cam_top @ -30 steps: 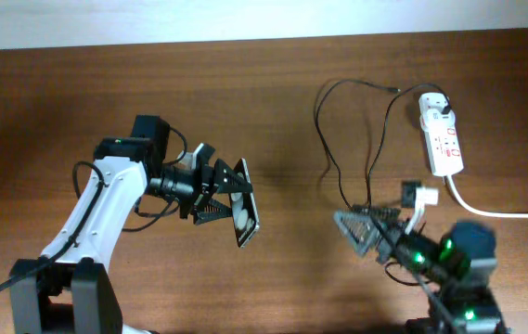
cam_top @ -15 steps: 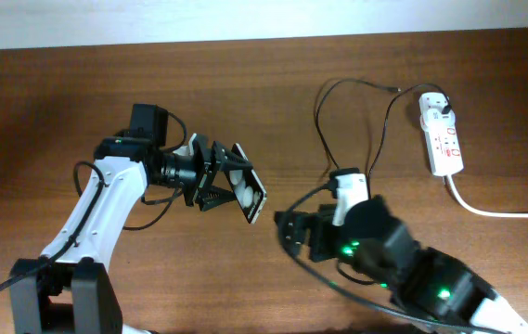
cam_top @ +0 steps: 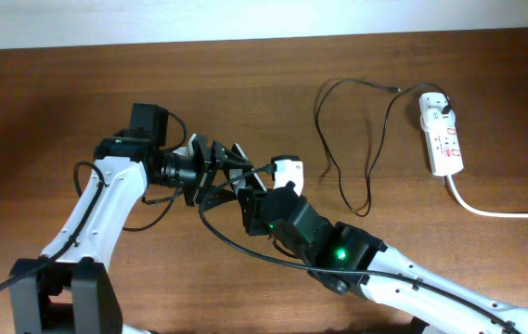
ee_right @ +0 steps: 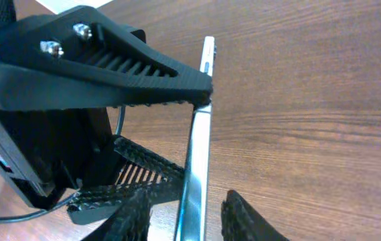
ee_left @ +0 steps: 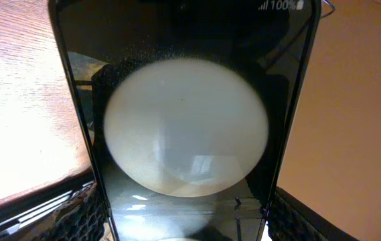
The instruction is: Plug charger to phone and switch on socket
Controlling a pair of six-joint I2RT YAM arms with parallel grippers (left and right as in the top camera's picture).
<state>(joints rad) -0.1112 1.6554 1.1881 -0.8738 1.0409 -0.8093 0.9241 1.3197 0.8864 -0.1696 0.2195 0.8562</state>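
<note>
The phone [ee_left: 183, 134], black and glossy with a big white round reflection, fills the left wrist view. My left gripper [ee_left: 187, 221] is shut on its two long sides and holds it above the table. In the right wrist view the phone [ee_right: 198, 154] shows edge-on, with a left finger [ee_right: 110, 67] across it. My right gripper [ee_right: 187, 197] straddles that edge, a slim gap on each side. The charger [cam_top: 338, 139], a thin black cable, lies looped on the table, running to the white adapter [cam_top: 435, 104] in the socket [cam_top: 444, 139] at the far right.
The socket's thick white cord [cam_top: 505, 211] runs off to the right edge. My right arm [cam_top: 338, 250] stretches diagonally across the middle of the brown table [cam_top: 50, 102]. A pale wall strip lines the table's far edge.
My right arm has swung left from beside the cable's near bend to the phone, and its jaws have narrowed around the phone's edge. The left gripper keeps its hold.
</note>
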